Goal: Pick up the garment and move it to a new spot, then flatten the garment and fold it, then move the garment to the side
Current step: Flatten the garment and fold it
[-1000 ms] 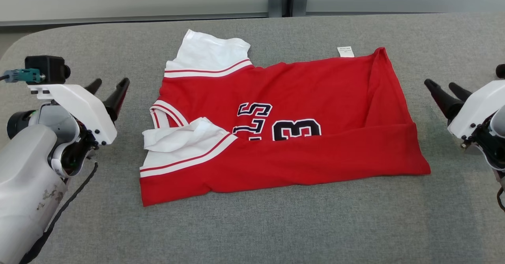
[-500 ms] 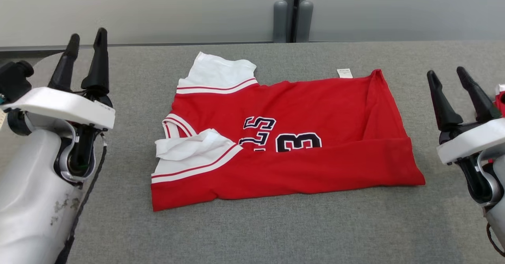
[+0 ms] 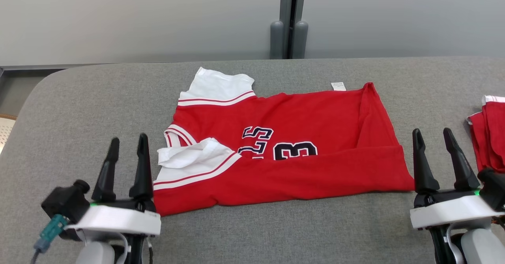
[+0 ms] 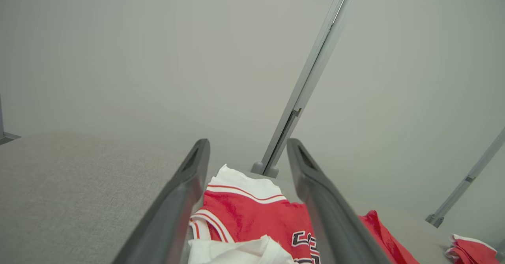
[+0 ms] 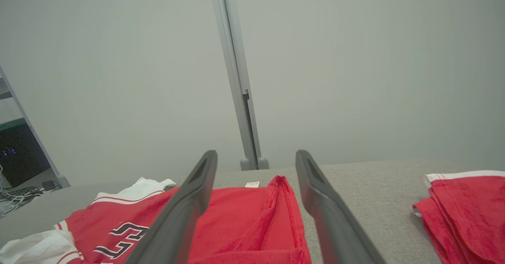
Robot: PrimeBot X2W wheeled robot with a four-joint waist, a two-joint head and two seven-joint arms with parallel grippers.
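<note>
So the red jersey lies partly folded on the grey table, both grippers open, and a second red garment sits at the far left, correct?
No: the head view shows the second red garment at the far right, past the open right gripper. The red jersey does lie partly folded on the grey table, and the left gripper is open.

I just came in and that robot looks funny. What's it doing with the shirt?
The robot is folding a red and white jersey on the grey table. The jersey lies half folded, its near edge turned up over the number. The left hand and right hand sit open beside it, holding nothing.
</note>
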